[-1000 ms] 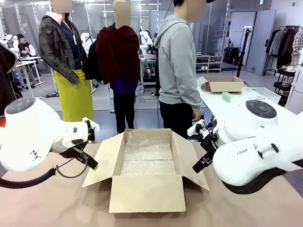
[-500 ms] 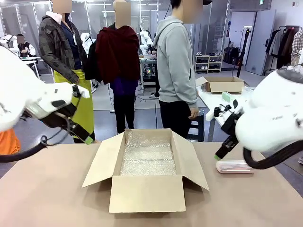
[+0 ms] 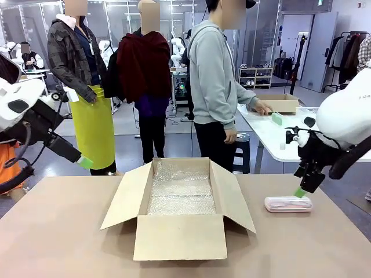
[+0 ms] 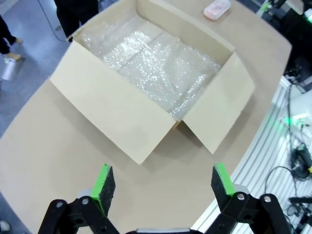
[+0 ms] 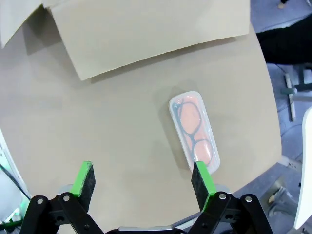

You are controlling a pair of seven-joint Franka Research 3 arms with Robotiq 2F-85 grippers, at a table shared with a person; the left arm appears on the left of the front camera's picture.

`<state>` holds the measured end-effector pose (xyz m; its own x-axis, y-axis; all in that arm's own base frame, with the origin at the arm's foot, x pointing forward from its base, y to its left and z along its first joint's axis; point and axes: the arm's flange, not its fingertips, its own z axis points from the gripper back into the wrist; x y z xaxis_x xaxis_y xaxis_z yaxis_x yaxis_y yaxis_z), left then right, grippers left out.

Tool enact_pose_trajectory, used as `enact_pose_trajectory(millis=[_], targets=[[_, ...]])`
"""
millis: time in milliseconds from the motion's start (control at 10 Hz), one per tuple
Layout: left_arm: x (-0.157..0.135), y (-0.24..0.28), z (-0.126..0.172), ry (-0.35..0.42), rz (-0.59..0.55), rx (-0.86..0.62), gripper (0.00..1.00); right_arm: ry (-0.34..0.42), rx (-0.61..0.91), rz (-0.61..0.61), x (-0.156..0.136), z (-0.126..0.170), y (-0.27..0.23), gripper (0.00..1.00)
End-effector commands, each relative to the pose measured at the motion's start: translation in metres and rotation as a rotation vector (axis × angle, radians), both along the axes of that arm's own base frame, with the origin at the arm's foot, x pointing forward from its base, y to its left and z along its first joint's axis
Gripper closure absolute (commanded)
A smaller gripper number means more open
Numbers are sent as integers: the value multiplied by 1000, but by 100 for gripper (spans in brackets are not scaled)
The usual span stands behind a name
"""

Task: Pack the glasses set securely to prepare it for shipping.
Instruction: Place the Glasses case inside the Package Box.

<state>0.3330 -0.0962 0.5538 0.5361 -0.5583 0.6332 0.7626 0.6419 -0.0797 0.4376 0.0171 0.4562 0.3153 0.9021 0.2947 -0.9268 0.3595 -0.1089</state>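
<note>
The right claw [image 3: 301, 190] is hovering wide open above the pink case [image 3: 288, 204] near the table's [image 3: 58, 231] right edge, probably lining up a grab, while the left claw [image 4: 162, 170] is hanging equally wide, empty.

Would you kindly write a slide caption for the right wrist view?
Open right gripper hovers above the pink glasses case lying on the table beside a cardboard box flap.

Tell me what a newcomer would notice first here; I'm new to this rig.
An open cardboard box lined with bubble wrap sits mid-table. To its right lies a pale pink glasses case, with the right gripper open close above it. A person stands at the far side.
</note>
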Motion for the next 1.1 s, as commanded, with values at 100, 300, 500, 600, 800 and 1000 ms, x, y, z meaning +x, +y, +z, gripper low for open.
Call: enact_pose_trajectory(millis=[100,300,500,600,800,1000], targets=[[0,0,0,0,0,0,0,0,0,0,0,0,0,0],[0,0,0,0,0,0,0,0,0,0,0,0,0,0],[0,0,0,0,0,0,0,59,-71,49,33,-4,-3,0],[0,0,0,0,0,0,0,81,-118,195,48,-11,-4,0],[0,0,0,0,0,0,0,73,-161,385,73,-26,-9,0],[0,0,0,0,0,0,0,120,-197,354,100,-46,-11,0]])
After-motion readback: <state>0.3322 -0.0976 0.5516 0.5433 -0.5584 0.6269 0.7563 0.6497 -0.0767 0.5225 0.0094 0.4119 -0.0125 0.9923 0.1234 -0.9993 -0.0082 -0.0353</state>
